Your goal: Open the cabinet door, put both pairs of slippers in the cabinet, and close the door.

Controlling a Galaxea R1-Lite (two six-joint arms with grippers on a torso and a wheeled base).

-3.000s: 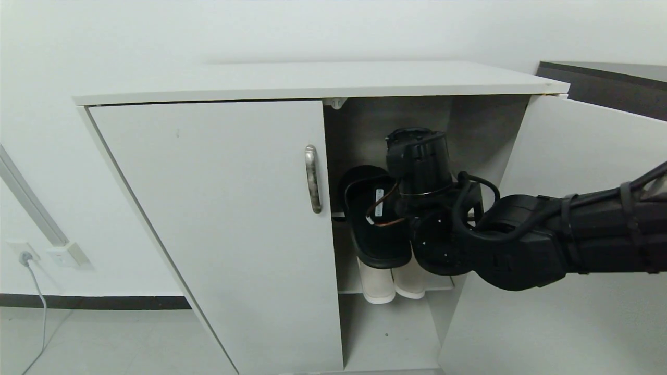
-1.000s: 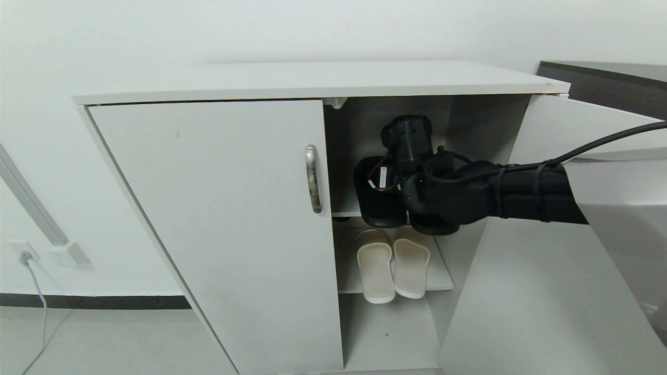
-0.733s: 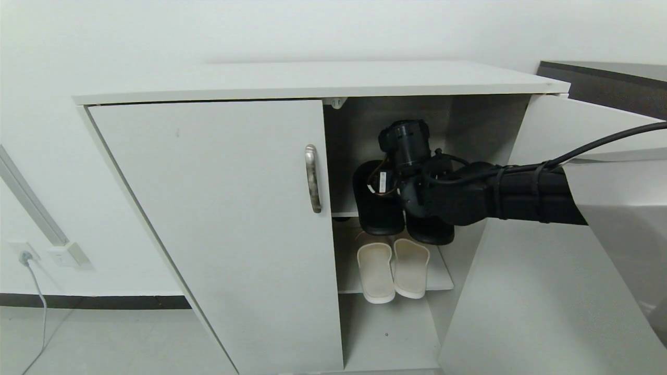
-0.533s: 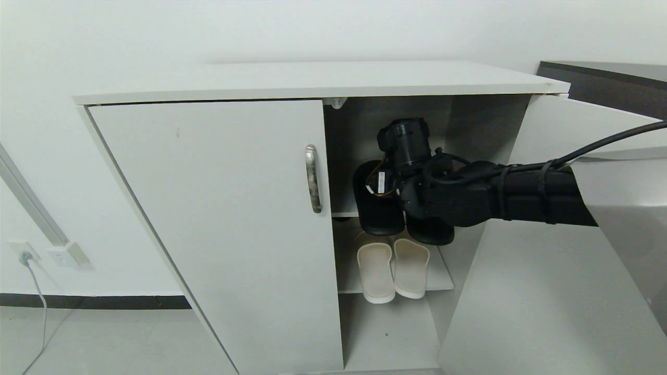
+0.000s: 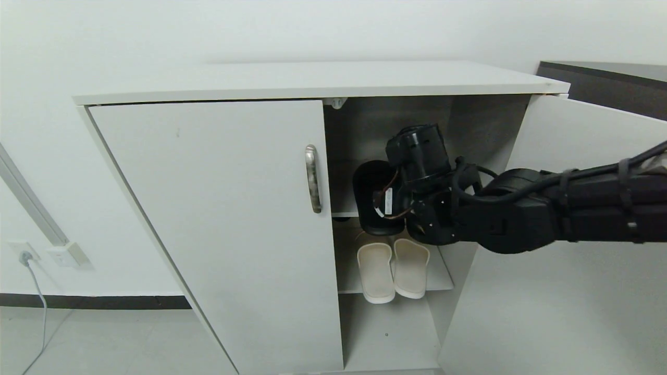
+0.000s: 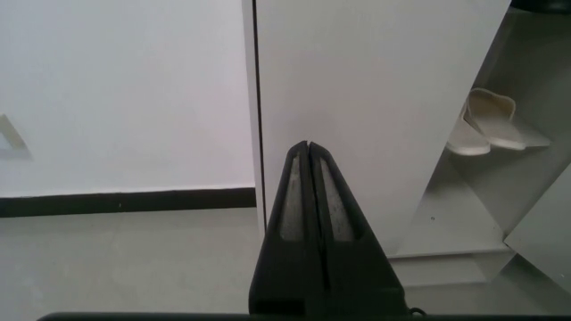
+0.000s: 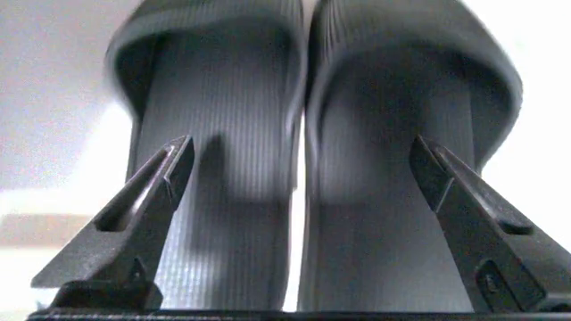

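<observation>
Fingers point(image 7: 161, 192) of the right gripper point(image 7: 301, 143) are spread wide, one in front of each of the black slippers point(image 7: 214, 107), which lie side by side just beyond the tips with their ribbed soles toward the wrist camera. I cannot tell whether either finger touches a slipper, and nothing is clamped between them. From the head view the pair sits on the upper shelf point(image 5: 344, 214) of the cabinet point(image 5: 312, 78). One black slipper is in plain sight with its heel hanging past the shelf's front edge, and the other is hidden behind the arm's wrist. The right arm comes in from the right through the open half of the cabinet. Below, the cream slippers point(image 5: 393, 265) rest together on the lower shelf point(image 5: 440, 284), and their heels also overhang its front edge. The right door point(image 5: 547, 291) stands swung wide open, while the left door point(image 5: 219, 219) is closed and has a metal handle point(image 5: 311, 178) near its inner edge. The left gripper point(image 6: 308, 147) is low in front of the closed left door, above the floor point(image 6: 134, 259), with its fingers pressed together and holding nothing. A wall socket point(image 5: 23, 257) with a cable point(image 5: 39, 317) plugged in sits low on the wall to the left of the cabinet.
</observation>
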